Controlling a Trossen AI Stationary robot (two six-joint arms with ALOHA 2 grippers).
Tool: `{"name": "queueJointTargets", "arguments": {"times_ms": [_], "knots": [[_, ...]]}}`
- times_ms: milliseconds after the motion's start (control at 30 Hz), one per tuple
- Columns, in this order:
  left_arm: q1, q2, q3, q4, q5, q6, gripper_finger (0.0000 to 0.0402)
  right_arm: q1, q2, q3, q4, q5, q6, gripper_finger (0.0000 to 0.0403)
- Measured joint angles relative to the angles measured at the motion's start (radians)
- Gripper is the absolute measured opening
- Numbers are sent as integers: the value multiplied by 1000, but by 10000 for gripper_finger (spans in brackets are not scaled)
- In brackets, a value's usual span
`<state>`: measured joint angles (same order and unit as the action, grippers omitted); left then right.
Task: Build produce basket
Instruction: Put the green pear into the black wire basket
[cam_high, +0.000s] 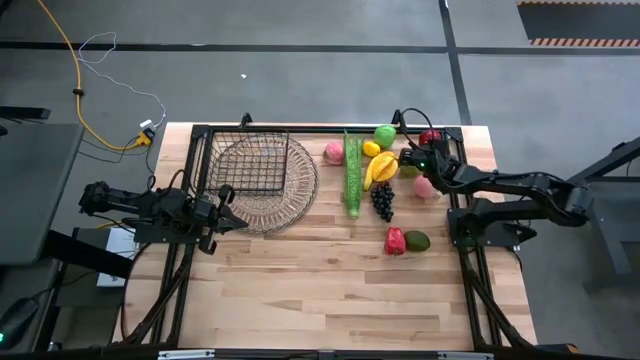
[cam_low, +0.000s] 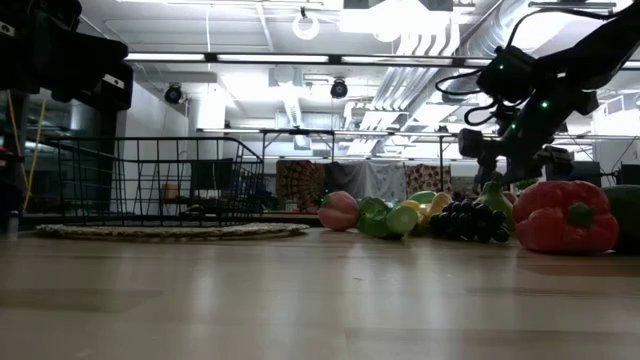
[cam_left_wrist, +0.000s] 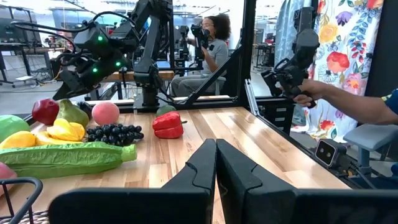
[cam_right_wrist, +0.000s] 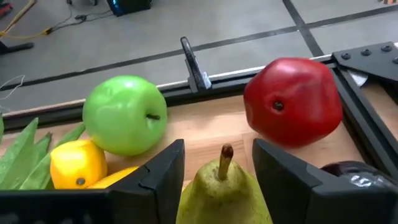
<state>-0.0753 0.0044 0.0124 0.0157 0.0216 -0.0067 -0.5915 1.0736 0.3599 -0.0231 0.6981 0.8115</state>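
The black wire basket (cam_high: 250, 165) stands on a round woven tray (cam_high: 285, 205) at the table's far left. The produce lies at the far right: a green stalk (cam_high: 352, 172), bananas (cam_high: 380, 168), grapes (cam_high: 382, 200), a green apple (cam_right_wrist: 124, 115), a lemon (cam_right_wrist: 76, 163), a red apple (cam_right_wrist: 292, 102) and a pear (cam_right_wrist: 224, 196). My right gripper (cam_right_wrist: 217, 165) is open, slanting down over the pear, with one finger on either side of its stem end. My left gripper (cam_left_wrist: 216, 168) waits shut at the left edge, beside the tray. My right gripper has its fingers (cam_right_wrist: 163, 171) on either side of the pear's narrow stem end (cam_right_wrist: 222, 180), coming slanting down from the table's right side. I cannot tell whether they touch it. The pear lies on the table among the other fruit.
A red pepper (cam_high: 395, 241) and an avocado (cam_high: 417, 241) lie nearer the front. A pink peach (cam_high: 334, 152) lies left of the stalk, and another (cam_high: 425, 186) lies by my right arm. A person sits beyond the table in the left wrist view.
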Motion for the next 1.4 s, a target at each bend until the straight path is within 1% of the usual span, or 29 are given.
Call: {"name": "queueJointTargets", "arguments": {"times_ms": [100,333,567,700,833,967,1100,1200,1300,1400], "knots": [[0,0,0,0,0,0,1,0,1,0,6,27,0,149],[0,0,0,0,0,0,1,2,1,0,6,30,0,80],[0,0,0,0,0,0,1,3,1,0,6,32,-20,37],[0,0,0,0,0,0,1,3,1,0,7,50,-35,10],[0,0,0,0,0,0,1,3,0,0,30,54,-70,8],[0,0,0,0,0,0,1,4,-1,0,123,53,-145,4],[0,0,0,0,0,0,1,38,-6,0,262,12,-222,4],[0,0,0,0,0,0,1,74,-30,0,384,-59,-300,3],[0,0,0,0,0,0,1,113,-74,0,508,-173,-385,2],[0,0,0,0,0,0,1,159,-114,0,586,-322,-435,2]]}}
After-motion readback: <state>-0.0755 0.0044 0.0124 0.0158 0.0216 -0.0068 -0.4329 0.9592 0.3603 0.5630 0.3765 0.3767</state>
